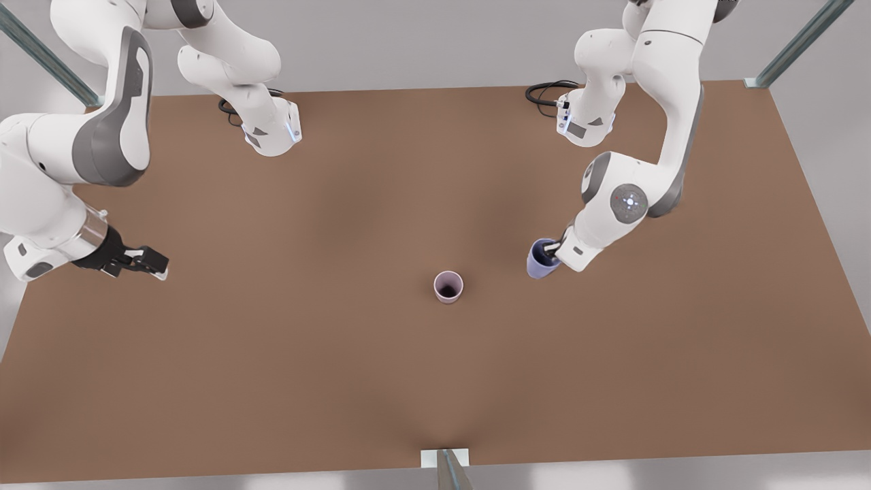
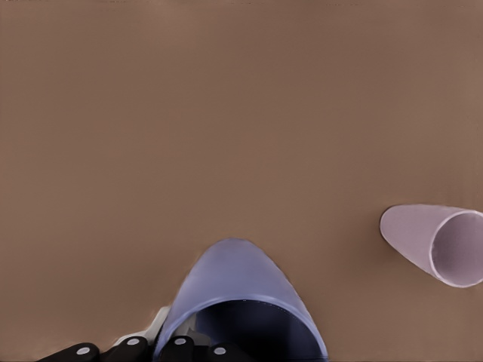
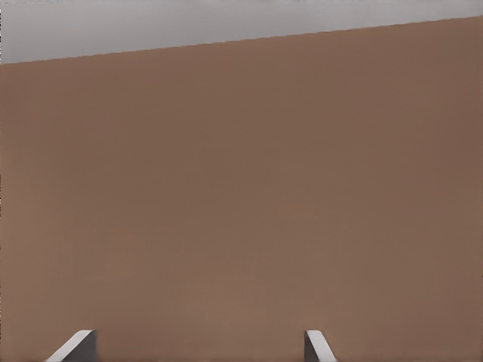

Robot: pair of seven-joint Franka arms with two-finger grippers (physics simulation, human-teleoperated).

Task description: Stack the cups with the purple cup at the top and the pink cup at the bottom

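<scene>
The pink cup [image 1: 448,286] stands upright on the brown table [image 1: 286,354] near the middle, its mouth up; it also lies off to one side in the left wrist view [image 2: 438,243]. The purple cup [image 1: 542,261] [image 2: 240,290] hangs tilted to the pink cup's right in the front view, about a cup's width or two away. My left gripper [image 1: 554,253] is shut on its rim, one finger inside and one white fingertip [image 2: 161,323] outside the wall. My right gripper [image 1: 154,265] [image 3: 196,348] waits open over the table's left side in the front view.
Both arm bases [image 1: 272,133] [image 1: 585,122] sit at the table's far edge with black cables beside them. A metal post bracket [image 1: 446,459] stands at the near edge. Bare tabletop surrounds both cups.
</scene>
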